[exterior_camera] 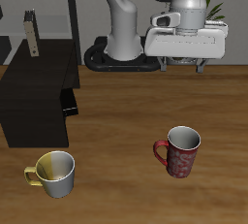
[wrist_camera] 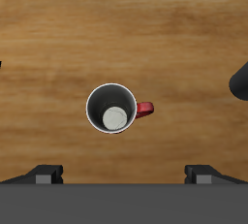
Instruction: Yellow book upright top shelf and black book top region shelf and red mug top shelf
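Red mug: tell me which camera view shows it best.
The exterior view. There the red mug shows its speckled side, handle and grey inside, standing upright on the table. The wrist view looks straight down, showing only its rim, inside and handle stub.

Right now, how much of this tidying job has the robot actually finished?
One part looks done: the yellow book stands upright on the shelf. In hand: the gripper hangs above the red mug, which sits on the table, not grasped; the wrist view looks straight down into it. That mug remains to be shelved. The black book cannot be made out, so its step is uncertain.
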